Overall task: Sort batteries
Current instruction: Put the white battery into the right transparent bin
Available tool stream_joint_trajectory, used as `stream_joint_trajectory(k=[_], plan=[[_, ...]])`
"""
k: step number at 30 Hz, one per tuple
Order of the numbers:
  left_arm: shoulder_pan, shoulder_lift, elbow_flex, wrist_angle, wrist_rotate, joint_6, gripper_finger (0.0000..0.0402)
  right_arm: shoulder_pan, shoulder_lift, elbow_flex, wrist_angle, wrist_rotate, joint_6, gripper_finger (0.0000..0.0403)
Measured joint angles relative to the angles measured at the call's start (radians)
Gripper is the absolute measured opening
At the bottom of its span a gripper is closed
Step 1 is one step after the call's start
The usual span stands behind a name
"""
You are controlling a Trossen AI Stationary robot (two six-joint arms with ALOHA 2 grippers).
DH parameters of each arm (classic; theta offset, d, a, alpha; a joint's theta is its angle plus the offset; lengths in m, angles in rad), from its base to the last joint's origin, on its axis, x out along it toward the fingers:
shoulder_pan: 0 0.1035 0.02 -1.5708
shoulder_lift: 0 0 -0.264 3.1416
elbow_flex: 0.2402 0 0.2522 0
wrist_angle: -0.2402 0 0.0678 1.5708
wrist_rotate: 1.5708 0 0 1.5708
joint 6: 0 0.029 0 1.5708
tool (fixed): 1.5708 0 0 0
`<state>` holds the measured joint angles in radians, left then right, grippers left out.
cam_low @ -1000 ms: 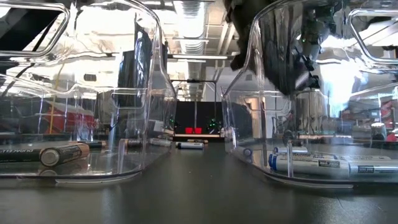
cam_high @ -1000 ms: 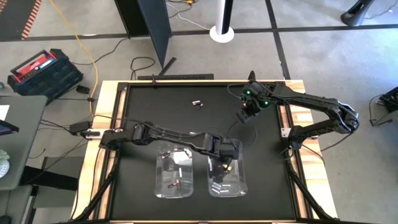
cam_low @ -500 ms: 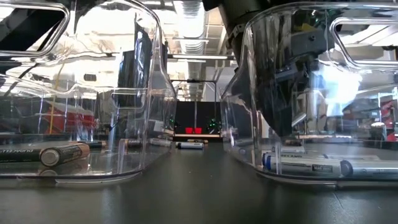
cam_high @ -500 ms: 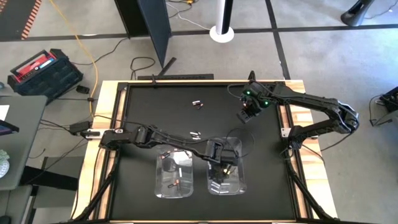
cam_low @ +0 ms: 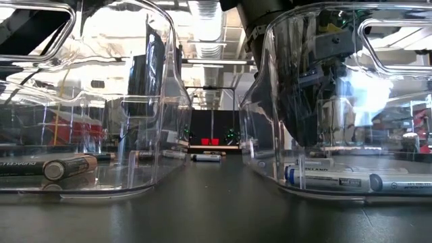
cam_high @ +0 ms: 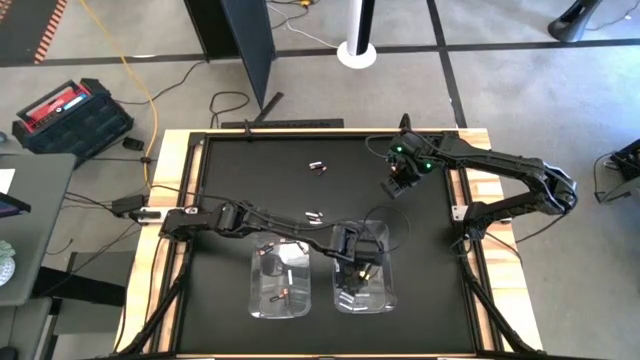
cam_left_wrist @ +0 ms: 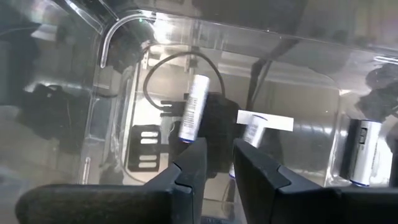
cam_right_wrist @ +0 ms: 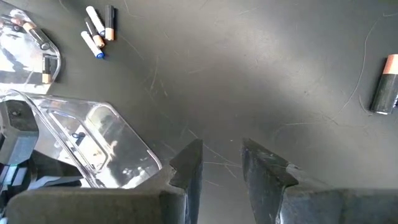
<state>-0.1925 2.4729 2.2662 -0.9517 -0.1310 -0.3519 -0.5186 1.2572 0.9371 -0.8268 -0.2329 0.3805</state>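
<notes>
We see two clear plastic bins on the black mat: left bin (cam_high: 279, 281) holds dark copper-ended batteries (cam_low: 50, 166), right bin (cam_high: 364, 285) holds white cylindrical cells (cam_left_wrist: 193, 109). Left gripper (cam_high: 360, 268) sits inside the right bin, fingers slightly apart, gripping nothing. Right gripper (cam_high: 398, 185) hovers over bare mat, fingers parted, empty. Loose batteries (cam_high: 316, 166) lie mid-mat.

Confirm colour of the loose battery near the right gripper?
Dark body with a copper end on the battery; right wrist view shows it best.

Dark jointed arms; green wrist lights.
</notes>
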Motion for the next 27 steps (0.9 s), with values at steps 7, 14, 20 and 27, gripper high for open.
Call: stream_joint_trajectory(k=[7,14,20,27], plan=[[0.003,0.000,0.000,0.000,0.000,-0.009,0.0077,0.000,0.000,0.000,0.000,0.000,-0.010,0.0127],[0.005,-0.054,0.000,-0.040,0.000,-0.054,0.0077,0.000,0.000,0.000,-0.011,0.000,-0.023,0.0127],[0.005,-0.161,0.000,-0.084,-0.034,-0.053,0.0077,0.000,0.000,0.000,-0.011,0.000,-0.023,0.0127],[0.022,-0.292,0.001,-0.247,-0.205,-0.053,0.0077,0.001,0.000,0.000,-0.010,0.000,-0.023,0.0127]])
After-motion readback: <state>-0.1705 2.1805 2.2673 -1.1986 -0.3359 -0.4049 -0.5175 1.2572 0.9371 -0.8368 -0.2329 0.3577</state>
